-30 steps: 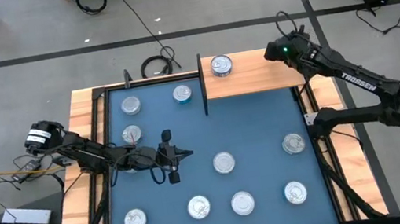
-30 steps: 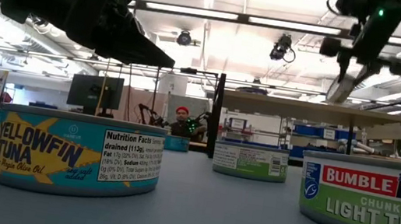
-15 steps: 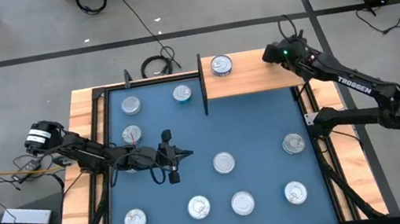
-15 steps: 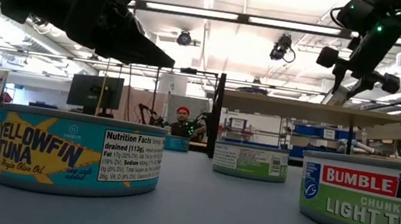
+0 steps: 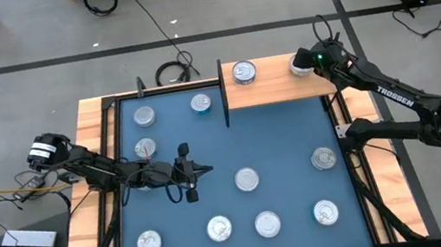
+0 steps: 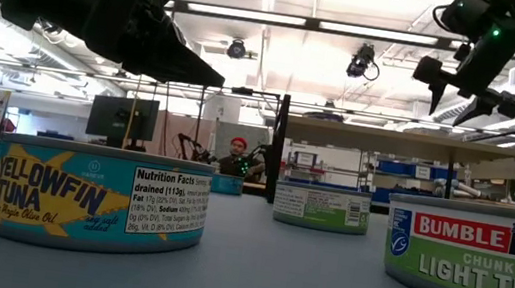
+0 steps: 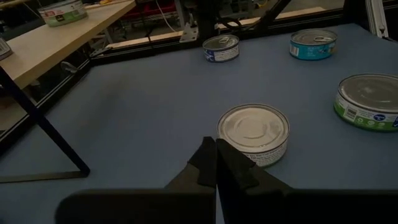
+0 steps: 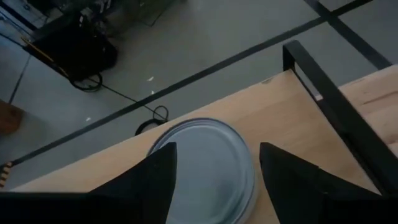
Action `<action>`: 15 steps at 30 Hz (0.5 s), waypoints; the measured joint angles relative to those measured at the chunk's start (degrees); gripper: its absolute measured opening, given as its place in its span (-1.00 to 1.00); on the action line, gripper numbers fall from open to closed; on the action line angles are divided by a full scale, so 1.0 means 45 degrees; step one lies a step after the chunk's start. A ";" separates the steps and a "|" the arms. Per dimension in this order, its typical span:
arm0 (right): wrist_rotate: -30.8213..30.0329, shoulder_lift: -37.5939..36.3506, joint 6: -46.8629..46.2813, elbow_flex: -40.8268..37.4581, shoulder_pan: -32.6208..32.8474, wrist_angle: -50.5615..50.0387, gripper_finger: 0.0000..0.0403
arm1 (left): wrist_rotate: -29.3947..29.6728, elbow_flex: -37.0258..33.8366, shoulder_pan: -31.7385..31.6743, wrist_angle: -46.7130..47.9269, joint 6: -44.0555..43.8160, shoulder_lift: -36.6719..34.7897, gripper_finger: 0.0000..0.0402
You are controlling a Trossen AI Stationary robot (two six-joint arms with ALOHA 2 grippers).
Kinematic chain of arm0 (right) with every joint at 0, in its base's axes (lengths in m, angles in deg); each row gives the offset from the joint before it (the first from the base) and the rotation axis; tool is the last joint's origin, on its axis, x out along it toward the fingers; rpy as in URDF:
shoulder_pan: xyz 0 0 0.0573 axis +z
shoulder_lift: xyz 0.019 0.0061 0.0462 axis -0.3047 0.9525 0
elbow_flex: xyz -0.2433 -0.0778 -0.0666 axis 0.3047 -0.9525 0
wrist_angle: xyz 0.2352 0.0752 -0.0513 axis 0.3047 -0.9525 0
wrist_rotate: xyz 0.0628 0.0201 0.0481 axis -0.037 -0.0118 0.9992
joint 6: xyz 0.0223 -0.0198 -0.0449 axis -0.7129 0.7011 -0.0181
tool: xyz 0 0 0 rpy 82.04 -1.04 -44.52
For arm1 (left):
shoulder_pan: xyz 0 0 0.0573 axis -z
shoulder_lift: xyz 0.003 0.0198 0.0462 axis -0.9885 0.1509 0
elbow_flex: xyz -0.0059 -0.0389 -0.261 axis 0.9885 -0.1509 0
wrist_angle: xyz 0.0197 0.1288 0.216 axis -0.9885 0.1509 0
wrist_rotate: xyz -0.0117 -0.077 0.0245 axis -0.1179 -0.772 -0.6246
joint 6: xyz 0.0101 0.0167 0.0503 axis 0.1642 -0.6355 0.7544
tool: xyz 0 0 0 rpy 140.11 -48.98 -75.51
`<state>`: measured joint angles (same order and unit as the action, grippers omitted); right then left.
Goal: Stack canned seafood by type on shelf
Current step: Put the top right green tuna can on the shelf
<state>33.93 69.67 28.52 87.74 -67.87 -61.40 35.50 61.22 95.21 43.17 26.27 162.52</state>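
Blue mat [image 5: 276, 146], scattered tins [image 5: 246, 179]

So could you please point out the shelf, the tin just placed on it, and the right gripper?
shelf [image 5: 273, 91]: high view, wooden board.
newly placed tin [image 8: 205, 165]: right wrist view, lid.
right gripper [image 6: 458, 99]: low view, between fingertips.

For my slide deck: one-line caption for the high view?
Right hand open above a tin on the shelf; left hand shut over the mat.
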 joint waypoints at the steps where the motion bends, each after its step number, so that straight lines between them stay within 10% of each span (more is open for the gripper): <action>1: -0.0050 0.0000 0.0179 0.0004 -0.0004 0.0041 0.17 | 0.0005 0.0000 0.0000 0.0000 0.0000 0.0000 -0.98; 8: -0.0059 -0.0009 0.2519 0.0662 0.0058 -0.0459 0.01 | 0.0001 0.0000 0.0000 -0.0004 0.0000 0.0000 -0.98; 15: 0.0350 0.0225 0.4176 0.0636 0.1038 -0.1230 -0.85 | 0.0157 0.0015 0.0000 -0.0151 0.0301 0.0005 -0.98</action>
<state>35.50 70.68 47.31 90.60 -63.20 -66.93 36.21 61.29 95.21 42.49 27.63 162.54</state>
